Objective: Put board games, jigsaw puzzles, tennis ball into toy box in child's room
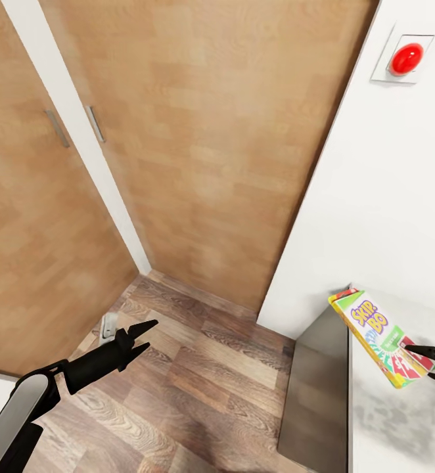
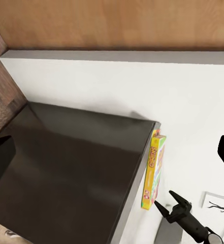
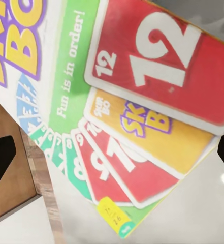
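Right tool (image 1: 434, 363) open at the lower corner of the Skip-Bo board game (image 1: 378, 335), black fingers (image 1: 422, 351) spread at the red-card end at the head view's right edge. Box resting on the pale surface (image 1: 401, 427), at its edge, just beside the white wall (image 1: 388, 197). Long axis running from that corner away toward the wall, "SKIP-BO" title at the far end, printed face up toward the head camera; seen edge-on from the left wrist, a thin yellow slab (image 2: 154, 170) hanging past the dark side surface (image 2: 66, 168).

Best grasped first, then carried steadily, grip kept firm: a corner pinch on a flat box likely invites swivelling, so slow turns, box kept clear of the wall, then lowered flat into the toy box.

Left tool (image 1: 138, 337) parted, holding nothing, hanging over the wood-plank floor (image 1: 198, 387) before the wooden doors (image 1: 198, 131).
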Controlling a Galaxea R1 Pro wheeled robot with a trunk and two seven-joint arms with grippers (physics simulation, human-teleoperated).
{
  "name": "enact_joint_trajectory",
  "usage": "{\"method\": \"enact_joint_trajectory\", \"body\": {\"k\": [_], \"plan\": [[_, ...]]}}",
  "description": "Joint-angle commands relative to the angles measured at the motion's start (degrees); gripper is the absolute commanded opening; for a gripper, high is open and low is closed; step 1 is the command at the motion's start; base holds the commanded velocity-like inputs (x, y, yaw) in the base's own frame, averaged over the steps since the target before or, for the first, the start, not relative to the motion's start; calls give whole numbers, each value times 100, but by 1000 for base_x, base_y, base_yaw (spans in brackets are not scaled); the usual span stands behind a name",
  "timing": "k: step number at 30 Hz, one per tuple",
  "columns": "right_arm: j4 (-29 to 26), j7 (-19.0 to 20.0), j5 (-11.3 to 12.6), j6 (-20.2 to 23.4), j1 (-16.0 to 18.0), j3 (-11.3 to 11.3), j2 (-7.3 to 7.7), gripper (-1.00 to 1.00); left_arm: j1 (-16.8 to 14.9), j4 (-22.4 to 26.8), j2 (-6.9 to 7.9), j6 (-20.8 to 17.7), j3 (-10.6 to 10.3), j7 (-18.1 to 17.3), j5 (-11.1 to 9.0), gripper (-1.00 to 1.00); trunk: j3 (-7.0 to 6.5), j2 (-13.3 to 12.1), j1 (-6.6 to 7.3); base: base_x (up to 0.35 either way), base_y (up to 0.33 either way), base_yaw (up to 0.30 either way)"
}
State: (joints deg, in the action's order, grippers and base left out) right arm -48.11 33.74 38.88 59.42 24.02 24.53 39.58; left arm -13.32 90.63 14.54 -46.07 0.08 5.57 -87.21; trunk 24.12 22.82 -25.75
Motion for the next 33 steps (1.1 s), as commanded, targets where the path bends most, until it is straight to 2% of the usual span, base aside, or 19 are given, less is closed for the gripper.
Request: {"method": "enact_joint_trajectory", "body": {"k": [1, 26, 33], "plan": [[0, 43, -43, 26, 6, 14, 1, 100, -4, 7, 2, -16, 1, 58, -60, 100, 9, 10, -3, 0, 0, 10], [-7, 11, -43, 5, 6, 30, 4, 100, -4, 7, -4, -16, 1, 58, -56, 100, 9, 10, -3, 0, 0, 2], [-169, 0, -45, -5, -8, 101, 109, 100, -11, 7, -9, -16, -1, 58, -64, 100, 9, 10, -3, 0, 0, 0]]}}
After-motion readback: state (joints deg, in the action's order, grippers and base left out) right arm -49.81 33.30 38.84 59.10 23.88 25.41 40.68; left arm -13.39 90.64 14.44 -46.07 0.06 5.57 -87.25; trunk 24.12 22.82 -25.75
